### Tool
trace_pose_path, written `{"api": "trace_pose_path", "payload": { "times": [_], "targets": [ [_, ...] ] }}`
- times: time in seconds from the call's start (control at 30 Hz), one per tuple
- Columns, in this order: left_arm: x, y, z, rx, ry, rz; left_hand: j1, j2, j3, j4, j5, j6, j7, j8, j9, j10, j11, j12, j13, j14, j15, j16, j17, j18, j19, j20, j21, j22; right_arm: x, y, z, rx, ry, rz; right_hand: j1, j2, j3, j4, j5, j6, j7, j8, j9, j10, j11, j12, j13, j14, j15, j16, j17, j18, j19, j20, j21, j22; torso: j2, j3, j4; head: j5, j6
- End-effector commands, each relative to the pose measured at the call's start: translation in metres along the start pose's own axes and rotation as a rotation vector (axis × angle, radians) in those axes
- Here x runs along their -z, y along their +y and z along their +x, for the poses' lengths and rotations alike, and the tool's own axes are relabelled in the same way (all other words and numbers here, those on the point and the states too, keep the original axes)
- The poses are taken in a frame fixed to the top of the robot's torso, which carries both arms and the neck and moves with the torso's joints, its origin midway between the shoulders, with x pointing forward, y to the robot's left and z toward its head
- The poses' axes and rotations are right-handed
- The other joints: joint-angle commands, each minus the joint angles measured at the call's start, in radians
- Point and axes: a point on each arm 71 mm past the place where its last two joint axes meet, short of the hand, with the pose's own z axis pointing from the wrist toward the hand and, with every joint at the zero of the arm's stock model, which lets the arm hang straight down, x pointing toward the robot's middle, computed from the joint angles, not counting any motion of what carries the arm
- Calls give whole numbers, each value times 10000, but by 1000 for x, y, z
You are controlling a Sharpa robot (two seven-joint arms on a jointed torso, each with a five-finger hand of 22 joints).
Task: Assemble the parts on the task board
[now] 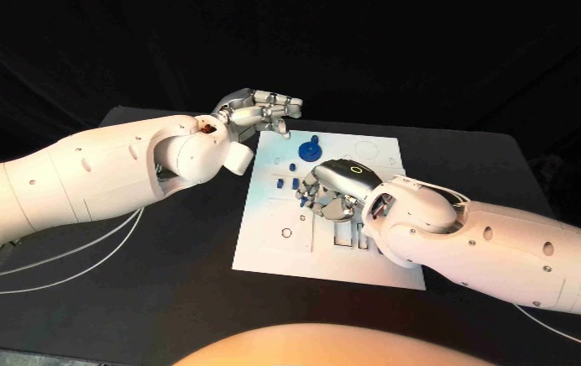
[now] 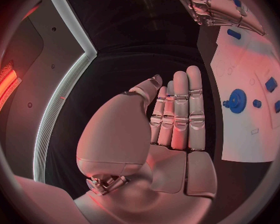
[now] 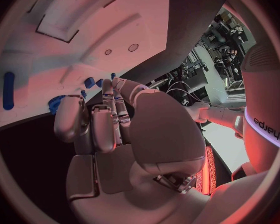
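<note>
The white task board lies in the middle of the table. A blue gear stands near its far edge, and small blue parts sit in a cluster left of centre. My right hand lies palm down over the board's middle, fingertips at that cluster; in the right wrist view a small blue part shows just past the right hand, hold unclear. My left hand hovers off the board's far left corner. In the left wrist view the left hand has straight fingers and holds nothing, beside the gear.
White cables trail over the black table on the left. Empty slots and outlines mark the board's near half. A long blue part lies on the board away from my right hand.
</note>
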Motion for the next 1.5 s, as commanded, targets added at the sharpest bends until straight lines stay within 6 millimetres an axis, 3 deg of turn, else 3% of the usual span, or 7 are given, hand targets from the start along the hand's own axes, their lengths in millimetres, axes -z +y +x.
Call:
{"api": "trace_pose_path", "payload": {
  "times": [0.03, 0.23, 0.37, 0.47, 0.8, 1.5],
  "targets": [
    [-1, -1, 4, 14, 200, 95, 24, -16, 14, -40, 8, -43, 4, -36, -13, -75, -25, 54, -15, -11, 79, -42, -17, 47, 43, 14, -36, -16, -2, 1, 8, 91, 99, -160, -124, -27, -17, -42, 44, 26, 1, 31, 7, 49, -52, -59, -11, 450, -39, 32, -15, -176, 50, -10, 42, 581, 10, 3, 4, 78, -55],
    [-1, -1, 5, 19, 220, 102, 24, -16, 14, -40, 8, -43, 4, -36, -13, -75, -25, 54, -15, -11, 79, -42, -17, 47, 43, 14, -36, -16, -3, 4, 23, -71, 336, -191, -142, -33, -27, -42, 53, 26, 2, 29, 7, 51, -50, -67, -12, 450, -37, 34, -13, -178, 54, -9, 49, 588, 15, 6, -18, 208, -152],
    [-1, -1, 6, 30, 264, 106, 24, -16, 14, -40, 8, -43, 4, -36, -13, -75, -25, 54, -15, -11, 79, -42, -17, 47, 43, 14, -36, -16, -4, 3, 27, -74, 426, -145, -148, -33, -30, -42, 57, 26, 3, 28, 7, 51, -50, -69, -12, 448, -37, 28, -22, -177, 52, -8, 47, 588, 13, 12, 3, 223, -187],
    [-1, -1, 7, 33, 277, 102, -5, -10, 0, -24, 1, -43, 5, -32, -10, -77, -21, 67, -13, -14, 85, -42, -26, 46, 43, 21, -47, -23, -3, 1, 28, -41, 450, -84, -157, -35, -35, -42, 61, 25, 4, 27, 8, 51, -49, -73, -13, 448, -35, 29, -22, -178, 55, -8, 51, 592, 4, 6, -15, 246, -202],
    [-1, -1, 6, 30, 267, 96, -11, -11, -4, -21, -1, -43, 6, -32, -10, -78, -20, 68, -13, -14, 87, -42, -27, 46, 42, 22, -50, -25, -1, -5, 28, 115, 364, 102, -168, -35, -41, -41, 66, 27, 3, 26, 8, 55, -49, -77, -13, 451, -34, 41, -6, -186, 73, -7, 85, 612, 14, 16, -17, 238, -205],
    [-1, -1, 5, 32, 280, 76, -11, -11, -4, -21, -1, -43, 6, -32, -10, -78, -20, 68, -13, -14, 87, -42, -27, 46, 42, 22, -50, -25, -2, -7, 30, 235, 586, 197, -214, -46, -77, -44, 75, 41, -5, 29, 13, 81, -55, -84, -8, 451, -35, 40, -11, -188, 79, -4, 95, 626, 8, 2, -11, 207, -244]
  ]
}}
